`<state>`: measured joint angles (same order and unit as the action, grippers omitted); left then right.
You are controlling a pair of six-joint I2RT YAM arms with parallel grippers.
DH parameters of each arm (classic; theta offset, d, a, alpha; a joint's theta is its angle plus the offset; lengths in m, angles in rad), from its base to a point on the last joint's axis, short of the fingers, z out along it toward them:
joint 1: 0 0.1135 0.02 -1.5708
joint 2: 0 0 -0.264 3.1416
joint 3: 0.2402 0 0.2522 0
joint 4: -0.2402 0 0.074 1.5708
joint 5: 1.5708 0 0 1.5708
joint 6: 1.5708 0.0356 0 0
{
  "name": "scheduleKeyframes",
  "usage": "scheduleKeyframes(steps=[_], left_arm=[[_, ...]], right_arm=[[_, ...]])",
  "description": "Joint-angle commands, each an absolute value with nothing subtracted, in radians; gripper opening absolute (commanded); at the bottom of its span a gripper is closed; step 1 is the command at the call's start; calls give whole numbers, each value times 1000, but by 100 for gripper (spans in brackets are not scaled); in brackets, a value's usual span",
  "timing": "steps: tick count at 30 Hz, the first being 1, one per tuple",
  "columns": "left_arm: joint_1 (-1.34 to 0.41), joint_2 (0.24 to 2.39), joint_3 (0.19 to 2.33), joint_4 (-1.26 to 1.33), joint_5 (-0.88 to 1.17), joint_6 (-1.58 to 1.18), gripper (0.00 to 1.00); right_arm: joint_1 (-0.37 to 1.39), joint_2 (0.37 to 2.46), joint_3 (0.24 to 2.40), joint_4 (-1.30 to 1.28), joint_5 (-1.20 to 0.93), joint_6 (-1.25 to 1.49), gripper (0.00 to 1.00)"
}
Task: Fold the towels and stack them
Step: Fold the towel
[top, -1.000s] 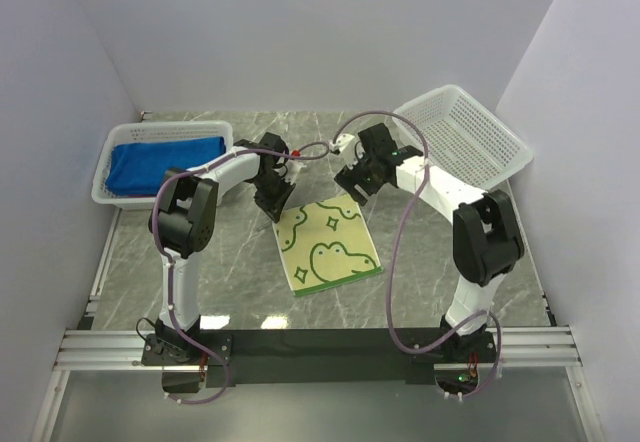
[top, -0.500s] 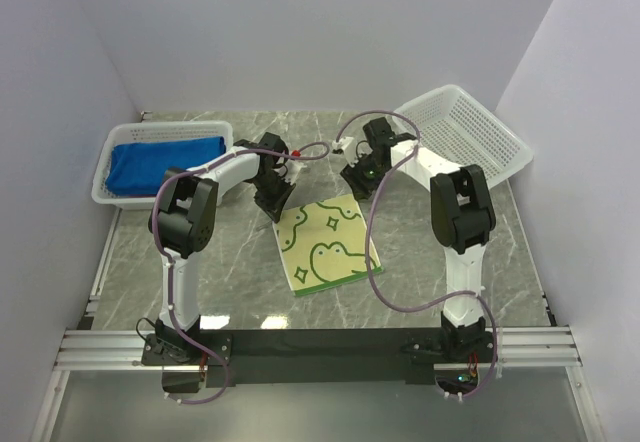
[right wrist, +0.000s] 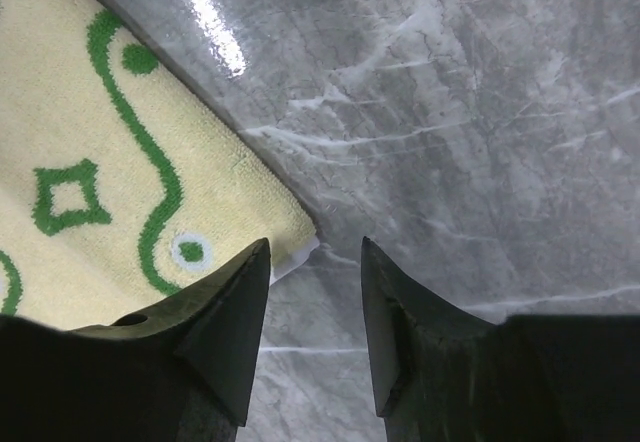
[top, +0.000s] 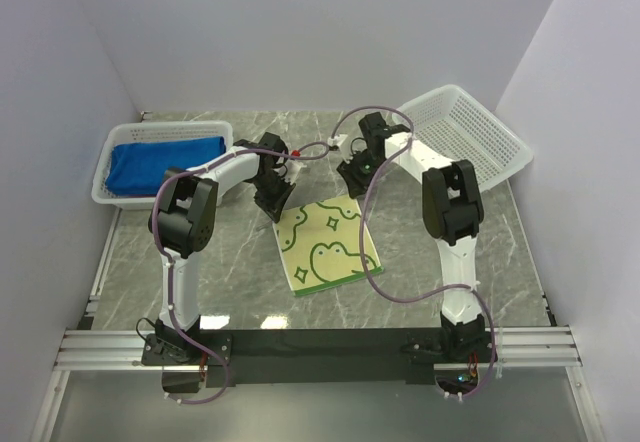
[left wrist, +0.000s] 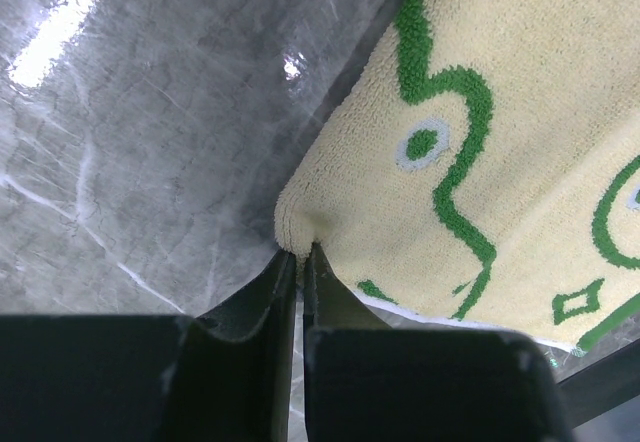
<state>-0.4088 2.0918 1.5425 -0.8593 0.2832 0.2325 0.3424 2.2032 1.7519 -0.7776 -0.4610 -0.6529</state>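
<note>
Grey marble bench point(top: 200, 262), pale walls on three sides. The yellow towel point(top: 328, 245) lies flat near the middle of the bench, pattern up. A blue towel point(top: 165, 162) sits in the basket point(top: 105, 190) at the far-left corner. A second basket point(top: 470, 137) is tilted at the far-right corner.

The step in hand looks like taking the yellow towel's two far corners for a fold toward the near edge.

The left claw point(left wrist: 301, 252) is pinched tight on the far-left corner, with the cloth puckered between its tips. The right claw point(right wrist: 315, 247) stands apart, low over the far-right corner. One finger point(right wrist: 235, 302) is above the cloth edge and the other is over bare marble, so the corner lies in the gap, ungripped.

Next, the right claw likely has to settle and close on that corner. Then both should lift evenly and carry the far edge over to meet the near one, keeping the corners square.
</note>
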Motion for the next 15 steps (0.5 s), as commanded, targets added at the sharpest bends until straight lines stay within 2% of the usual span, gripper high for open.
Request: scheduleKeyframes(steps=[1, 15], left_arm=[[-422, 2166, 1508, -841, 298, 241, 1], [-422, 2169, 1505, -836, 285, 233, 1]], right_arm=[[351, 2250, 1839, -860, -453, -680, 48], [394, 2319, 1899, -951, -430, -695, 46]])
